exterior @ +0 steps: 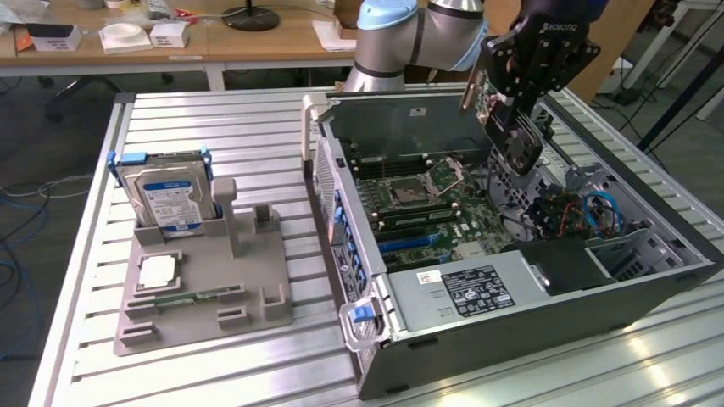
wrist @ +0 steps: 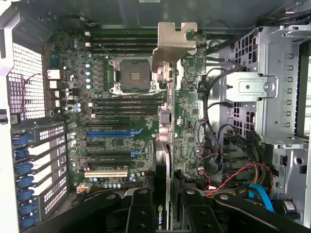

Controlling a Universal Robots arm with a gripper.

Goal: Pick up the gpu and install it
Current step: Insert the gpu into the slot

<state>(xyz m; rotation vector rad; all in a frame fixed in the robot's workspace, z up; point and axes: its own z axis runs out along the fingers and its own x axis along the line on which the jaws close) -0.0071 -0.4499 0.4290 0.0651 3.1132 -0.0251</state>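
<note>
The jaws are clamped on the gpu [exterior: 511, 134], holding it by one end so it hangs on edge above the open case [exterior: 453, 339], well clear of the counter [exterior: 226, 365]. Carried this way, its lower edge faces the motherboard [exterior: 436, 208]. It is not yet seated, and its length appears to run crosswise to the slots [wrist: 109, 133].

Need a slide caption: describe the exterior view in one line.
Black robot gripper holds the green black-fanned gpu card over the open grey computer case.
</note>
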